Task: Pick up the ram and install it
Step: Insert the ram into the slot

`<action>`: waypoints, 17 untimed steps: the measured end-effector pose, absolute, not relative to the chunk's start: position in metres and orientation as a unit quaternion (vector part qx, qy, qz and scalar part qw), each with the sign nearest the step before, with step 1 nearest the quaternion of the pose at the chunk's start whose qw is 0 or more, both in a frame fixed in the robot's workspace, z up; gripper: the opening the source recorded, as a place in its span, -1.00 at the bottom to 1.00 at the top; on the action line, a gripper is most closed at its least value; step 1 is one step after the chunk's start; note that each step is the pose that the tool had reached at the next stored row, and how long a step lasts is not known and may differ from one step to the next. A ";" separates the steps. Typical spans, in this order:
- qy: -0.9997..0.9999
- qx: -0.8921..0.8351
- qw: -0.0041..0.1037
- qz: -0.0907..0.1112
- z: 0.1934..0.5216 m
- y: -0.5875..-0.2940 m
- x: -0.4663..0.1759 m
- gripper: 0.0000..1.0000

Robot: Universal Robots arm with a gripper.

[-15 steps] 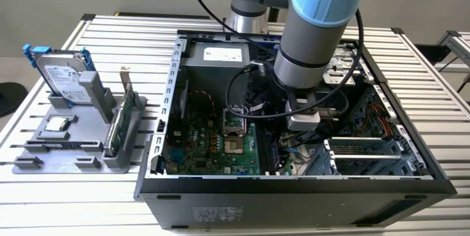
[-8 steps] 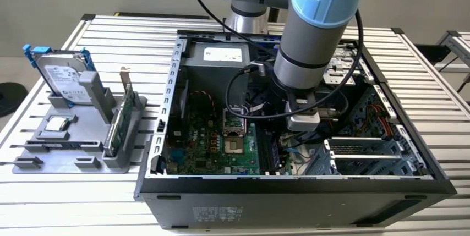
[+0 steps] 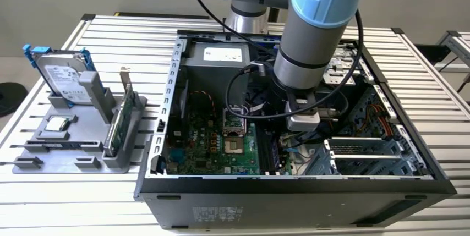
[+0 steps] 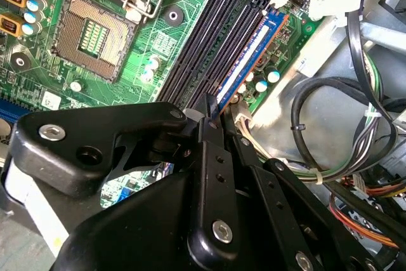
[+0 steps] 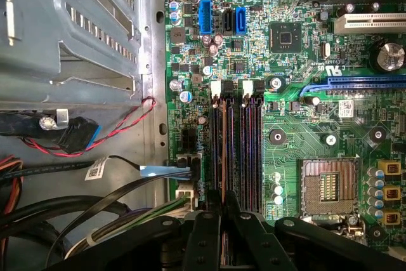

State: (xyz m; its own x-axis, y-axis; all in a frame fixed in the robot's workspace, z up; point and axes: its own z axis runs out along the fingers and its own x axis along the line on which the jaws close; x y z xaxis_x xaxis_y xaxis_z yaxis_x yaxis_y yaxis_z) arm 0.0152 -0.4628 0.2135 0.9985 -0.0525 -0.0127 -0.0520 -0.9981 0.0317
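Observation:
The ram (image 4: 250,55) is a slim blue stick with an orange edge. It stands edge-on along one of the black memory slots (image 4: 203,42) on the green motherboard (image 3: 213,142), on the side nearest the cables. My gripper (image 4: 211,109) is shut on the ram's near end. In the first wrist view the ram (image 5: 223,150) shows as a thin orange line running from between the black fingers (image 5: 244,223) up the slot bank. Whether it is pressed home I cannot tell. In the exterior view the gripper (image 3: 294,137) reaches down inside the open computer case (image 3: 294,184).
Outside the case, on the exterior view's left, a grey holder (image 3: 81,153) carries a silver hard drive (image 3: 63,76) and a green expansion card (image 3: 121,120). The open processor socket (image 4: 95,33) lies beside the slots. Cable bundles (image 4: 330,131) and a metal drive cage (image 5: 76,30) crowd the other side.

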 end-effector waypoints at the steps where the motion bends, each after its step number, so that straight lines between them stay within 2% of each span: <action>1: -0.026 1.000 0.016 -0.007 0.213 -0.463 0.015 -1.00; 17: -0.026 1.000 0.016 -0.007 0.210 -0.463 0.018 -1.00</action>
